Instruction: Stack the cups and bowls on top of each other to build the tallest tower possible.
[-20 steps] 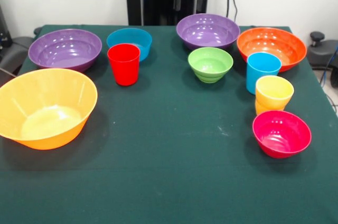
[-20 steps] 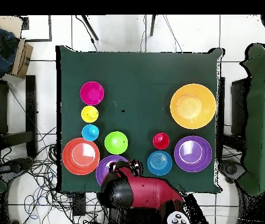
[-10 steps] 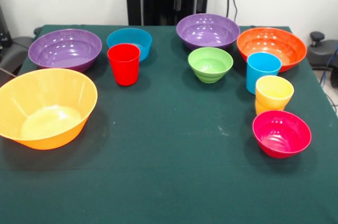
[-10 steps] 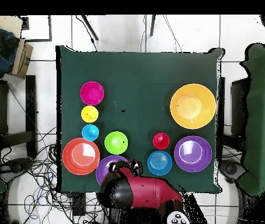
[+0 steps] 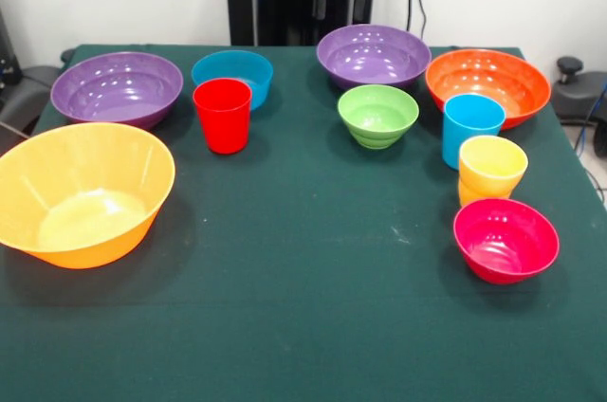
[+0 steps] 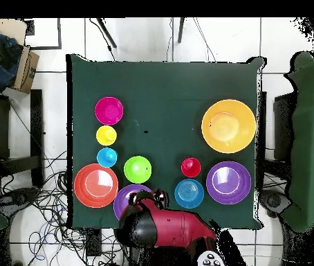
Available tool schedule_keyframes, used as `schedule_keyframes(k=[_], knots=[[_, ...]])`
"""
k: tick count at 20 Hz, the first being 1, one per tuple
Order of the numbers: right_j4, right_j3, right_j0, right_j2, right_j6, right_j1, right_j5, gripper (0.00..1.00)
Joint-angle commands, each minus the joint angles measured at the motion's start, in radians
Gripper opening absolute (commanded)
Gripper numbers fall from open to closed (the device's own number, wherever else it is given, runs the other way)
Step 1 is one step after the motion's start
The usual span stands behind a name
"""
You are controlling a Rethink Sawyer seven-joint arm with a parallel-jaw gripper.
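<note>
Nothing stacked yet, all upright and apart on green tabletop point(image 5: 313, 260), seemingly laid out for picking: yellow-orange bowl point(image 5: 83, 193), purple bowls point(image 5: 117, 87), orange bowl point(image 5: 487, 84), small bowls, cups point(image 5: 222, 115) between; arm point(image 6: 167, 228) retracted, pincer open.

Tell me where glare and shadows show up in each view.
Front view: bright glare patches inside both purple bowls and the orange bowl, and soft shadows fall toward the camera, darkest under the yellow-orange bowl. Overhead view: a pale glare spot in the orange bowl, with hardly any shadows on the cloth.
</note>
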Motion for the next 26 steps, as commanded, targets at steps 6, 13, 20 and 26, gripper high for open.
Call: schedule_keyframes(k=[6,13,20,26], knots=[[0.018,0.024,0.019,0.071,0.156,0.036,0.038,1.00],[0.007,0.033,0.033,0.059,0.157,0.018,0.024,1.00],[0.035,0.097,0.098,-0.005,0.165,-0.149,0.150,1.00],[0.030,0.166,0.063,-0.007,0.127,-0.267,0.186,1.00]])
